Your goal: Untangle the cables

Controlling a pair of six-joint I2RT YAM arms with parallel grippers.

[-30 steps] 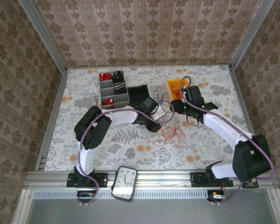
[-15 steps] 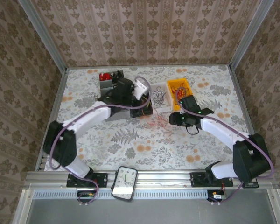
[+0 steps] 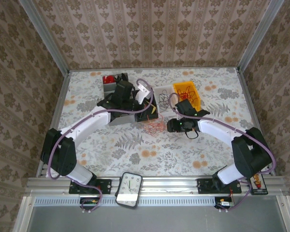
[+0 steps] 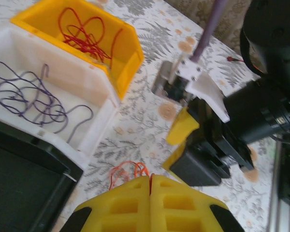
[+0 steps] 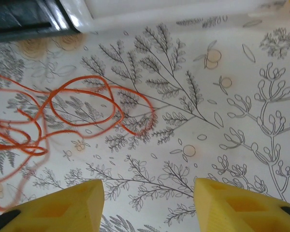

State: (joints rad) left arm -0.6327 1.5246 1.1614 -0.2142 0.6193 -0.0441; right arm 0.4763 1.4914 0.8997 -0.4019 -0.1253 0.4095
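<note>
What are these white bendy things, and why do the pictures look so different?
They are two robot arms bolted to a flowery table. One picture looks down from above. The other two come from little cameras on each wrist, so you see yellow fingers up close. The left gripper is pinched shut on an orange cable. The right gripper is open, near orange loops on the table. A yellow bin holds red cables, and a white bin holds purple cables.

Tangled orange cables [image 3: 155, 127], thin curly loops
</note>
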